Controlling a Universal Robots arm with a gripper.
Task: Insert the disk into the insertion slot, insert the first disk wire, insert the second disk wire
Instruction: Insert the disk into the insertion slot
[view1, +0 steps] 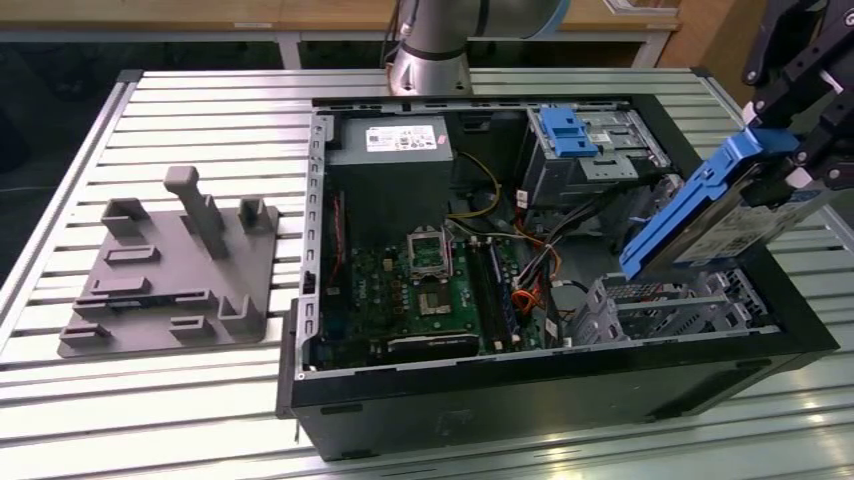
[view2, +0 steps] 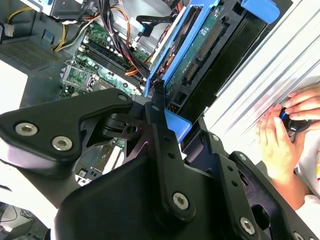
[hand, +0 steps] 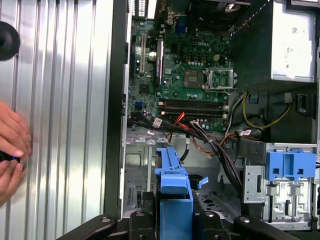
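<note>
My gripper (view1: 787, 165) is shut on the disk (view1: 694, 205), a silver-grey drive in a bright blue carrier frame. It holds the disk tilted in the air at the exterior view's right. The disk's lower end hangs just above the insertion slot (view1: 667, 308), a small perforated metal cage in the open computer case's near right corner. In the second wrist view the black fingers (view2: 159, 107) clamp the blue frame of the disk (view2: 200, 45). In the first wrist view the disk (hand: 172, 182) stands edge-on over the insertion slot (hand: 136, 170). Loose cables (view1: 534, 270) lie beside the cage.
Inside the case are a grey power-supply box (view1: 390, 140), a motherboard (view1: 427, 290) and a taller bay with a blue latch (view1: 574, 130). A grey fixture plate (view1: 167, 275) lies on the slatted metal table (view1: 200, 120). A person's hands (view2: 282, 135) rest beside the case.
</note>
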